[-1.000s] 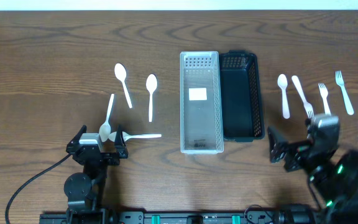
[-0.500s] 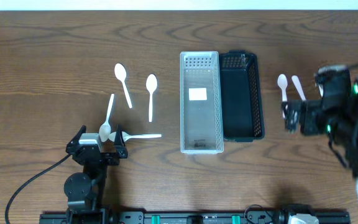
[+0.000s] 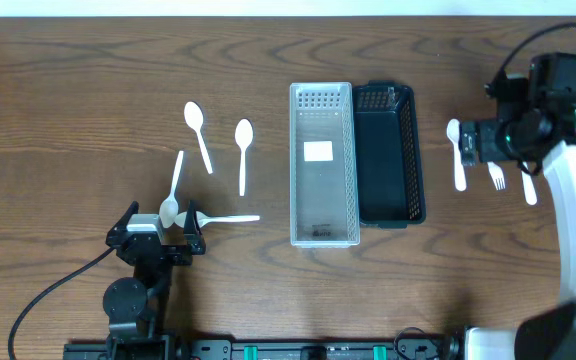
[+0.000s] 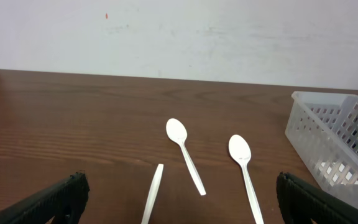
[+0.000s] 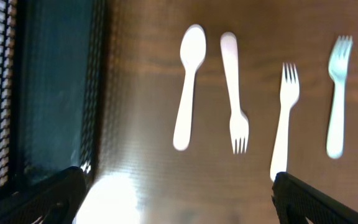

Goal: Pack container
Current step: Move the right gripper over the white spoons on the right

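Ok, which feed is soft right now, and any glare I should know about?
Right wrist view: blurred, the white plastic spoon has smeared edges, and a bright glare patch sits on the brown wooden table beside the black mesh basket. Left wrist view: sharp, evenly lit. Overhead view: sharp, no glare.

On the worktop point(image 3: 68, 80), the left basket point(image 3: 321, 165) and right basket point(image 3: 388, 155) stand side by side. Four spoons point(image 3: 244, 132) lie left of them; one spoon point(image 5: 193, 48) and three forks point(image 5: 231, 68) lie to their right.
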You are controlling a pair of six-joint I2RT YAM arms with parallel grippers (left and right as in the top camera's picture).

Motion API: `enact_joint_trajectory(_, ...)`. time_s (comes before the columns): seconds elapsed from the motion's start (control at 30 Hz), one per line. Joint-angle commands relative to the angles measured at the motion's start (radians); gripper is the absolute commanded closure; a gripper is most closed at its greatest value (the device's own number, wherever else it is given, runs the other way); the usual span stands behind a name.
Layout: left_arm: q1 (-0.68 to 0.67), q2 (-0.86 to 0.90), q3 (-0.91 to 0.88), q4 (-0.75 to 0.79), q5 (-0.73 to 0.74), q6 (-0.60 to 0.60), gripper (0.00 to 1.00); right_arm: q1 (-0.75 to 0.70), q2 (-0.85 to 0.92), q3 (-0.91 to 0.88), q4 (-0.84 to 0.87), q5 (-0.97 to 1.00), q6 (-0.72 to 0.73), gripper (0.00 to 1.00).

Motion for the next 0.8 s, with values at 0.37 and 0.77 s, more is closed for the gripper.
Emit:
enact_joint_trajectory(0.37,0.005,0.000,-0.027,-0.017,0.004,-0.001,0.02,-0.017,0.339,0.004,0.131,-0.011,0.068,0.01)
enact_joint_trajectory(0.77,0.005,0.000,-0.027,-0.017,0.004,-0.001,0.02,-0.023,0.418,0.003,0.240,0.082,0.143,0.01)
